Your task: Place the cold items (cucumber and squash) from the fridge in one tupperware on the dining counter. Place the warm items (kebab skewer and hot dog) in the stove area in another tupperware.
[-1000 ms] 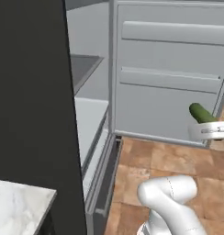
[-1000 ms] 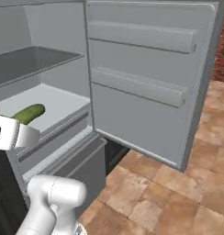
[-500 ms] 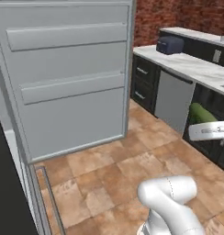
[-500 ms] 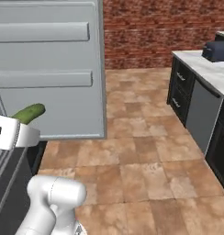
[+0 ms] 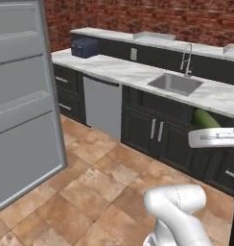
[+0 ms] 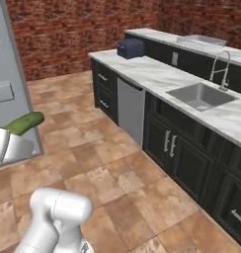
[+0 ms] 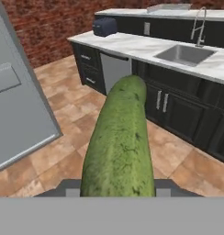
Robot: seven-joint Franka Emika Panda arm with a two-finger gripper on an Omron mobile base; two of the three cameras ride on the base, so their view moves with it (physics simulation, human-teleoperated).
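Hand carrying the cucumber over the kitchen floor

The hand (image 7: 117, 186) is gripping the cucumber (image 7: 119, 142), which is pointing forward away from it, well above the tiled floor (image 6: 122, 173). Further off, the open fridge door (image 5: 23, 101) is standing to the left, and the marble counter (image 6: 157, 74) with its sink (image 6: 201, 95) is running along the right.

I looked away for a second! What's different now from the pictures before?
The robot's base turned away from the open fridge, so the cameras now face the sink counter, with the fridge door off to the left. Nothing was picked up or dropped. The cucumber stayed held in the jaws, sticking out the same way.
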